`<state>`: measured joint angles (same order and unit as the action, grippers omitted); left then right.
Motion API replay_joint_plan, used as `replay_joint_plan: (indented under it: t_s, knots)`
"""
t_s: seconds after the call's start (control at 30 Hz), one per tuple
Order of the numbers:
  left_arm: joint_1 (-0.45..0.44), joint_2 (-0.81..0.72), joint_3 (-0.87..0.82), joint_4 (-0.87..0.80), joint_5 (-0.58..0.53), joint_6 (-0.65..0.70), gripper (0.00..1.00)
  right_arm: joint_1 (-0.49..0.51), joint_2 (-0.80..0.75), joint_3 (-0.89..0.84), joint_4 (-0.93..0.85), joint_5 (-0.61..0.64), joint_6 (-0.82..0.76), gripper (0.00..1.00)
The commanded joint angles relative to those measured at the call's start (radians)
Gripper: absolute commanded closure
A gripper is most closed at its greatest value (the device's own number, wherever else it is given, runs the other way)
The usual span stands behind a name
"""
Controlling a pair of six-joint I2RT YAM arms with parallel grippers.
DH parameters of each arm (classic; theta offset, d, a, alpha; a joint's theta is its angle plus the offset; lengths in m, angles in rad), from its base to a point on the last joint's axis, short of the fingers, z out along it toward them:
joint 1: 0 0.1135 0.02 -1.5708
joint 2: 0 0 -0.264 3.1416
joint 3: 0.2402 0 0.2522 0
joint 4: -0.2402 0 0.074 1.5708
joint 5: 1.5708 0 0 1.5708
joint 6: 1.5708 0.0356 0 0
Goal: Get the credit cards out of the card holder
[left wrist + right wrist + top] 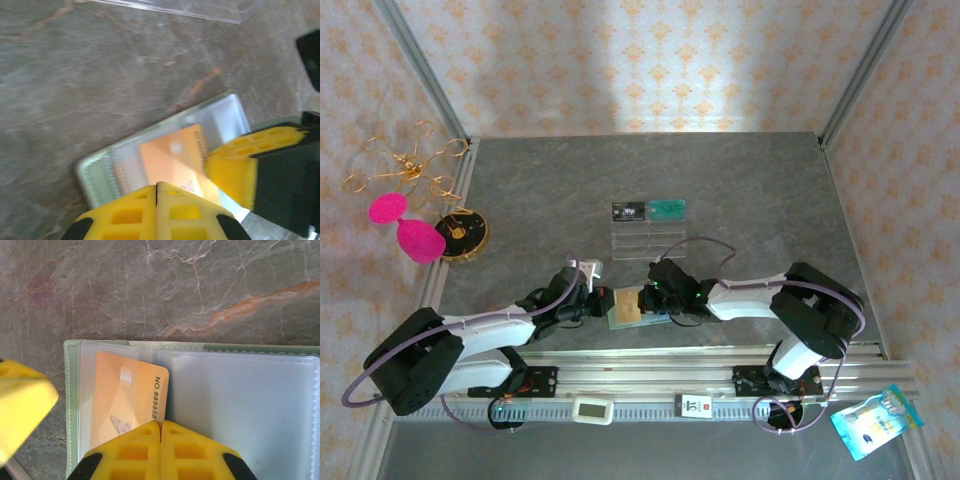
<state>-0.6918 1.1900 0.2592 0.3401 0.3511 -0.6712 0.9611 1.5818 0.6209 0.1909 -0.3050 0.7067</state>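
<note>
Lying unfolded, card holder [638, 306] sits between both fingers [200, 455].

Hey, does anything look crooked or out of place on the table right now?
The orange card sits crooked in its sleeve of the open card holder: its top edge slants against the holder's straight rim. Nothing else looks odd.

An orange card [122, 395] in the open card holder [250, 400] is showing dark print running along its right edge, reading "NO.8888", with the rest of the line passing behind the right gripper [161, 445]. In the left wrist view the same print is blurring past reading. The marks on the black card [631, 210] at the far clear tray [650, 240] and on the white tag [694, 405] on the near rail are staying too small to read
</note>
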Motion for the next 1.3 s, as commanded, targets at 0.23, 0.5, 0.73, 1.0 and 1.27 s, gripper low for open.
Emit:
replay_joint_plan:
  t_s: [0.23, 0.5, 0.73, 1.0, 1.27]
  knots:
    - [-0.051, 0.153, 0.036, -0.020, -0.020, 0.018, 1.00, -0.004, 0.009, -0.032, 0.015, -0.016, 0.037, 0.76]
    - [-0.050, 0.174, 0.039, 0.002, 0.014, 0.017, 1.00, -0.015, 0.043, -0.027, 0.041, -0.063, 0.042, 0.88]
    - [-0.038, 0.143, 0.025, -0.001, 0.011, 0.014, 1.00, -0.033, -0.072, -0.087, -0.013, 0.030, 0.058, 1.00]
    - [-0.042, 0.116, 0.058, 0.007, 0.044, 0.019, 1.00, -0.039, -0.069, -0.100, -0.003, -0.015, 0.038, 1.00]
    - [-0.066, 0.194, 0.095, 0.015, 0.051, 0.036, 1.00, -0.042, -0.051, -0.118, 0.062, -0.057, 0.043, 0.76]
